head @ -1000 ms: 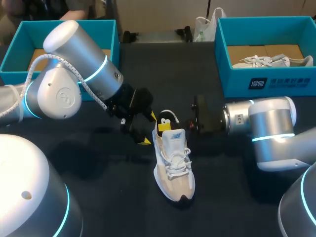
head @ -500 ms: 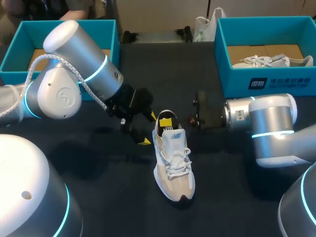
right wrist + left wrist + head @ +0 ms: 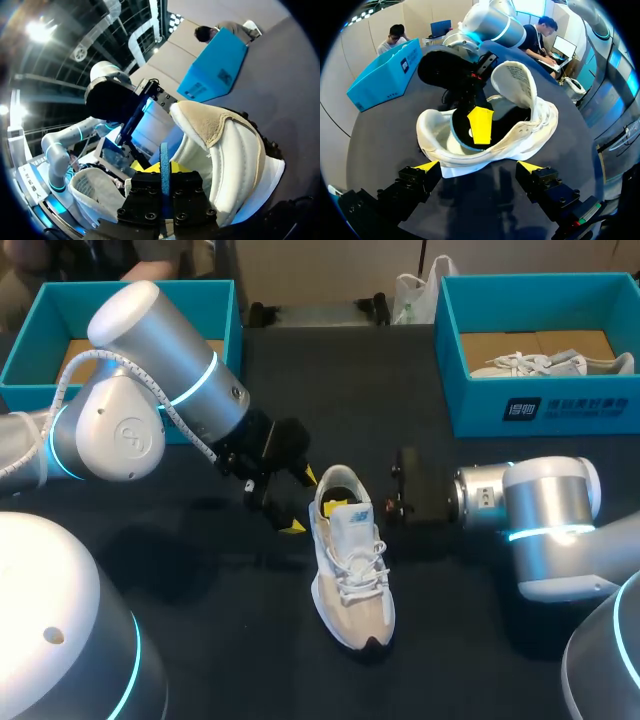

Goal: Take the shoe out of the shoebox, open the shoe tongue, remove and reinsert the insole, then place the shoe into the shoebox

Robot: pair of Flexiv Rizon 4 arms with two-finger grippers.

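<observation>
Much of insole hidden inside shoe

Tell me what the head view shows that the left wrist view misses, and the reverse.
Only the head view: a second shoe lying in the right box. Only the left wrist view: the blue edge of the insole inside the shoe. Both: the shoe on the table, the open left gripper at its heel.

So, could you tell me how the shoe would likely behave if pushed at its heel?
The shoe probably slides rather than tips: it sits flat on its wide sole on the table. Its upper looks soft, with the tongue folded up, so it would likely give when squeezed.
</observation>
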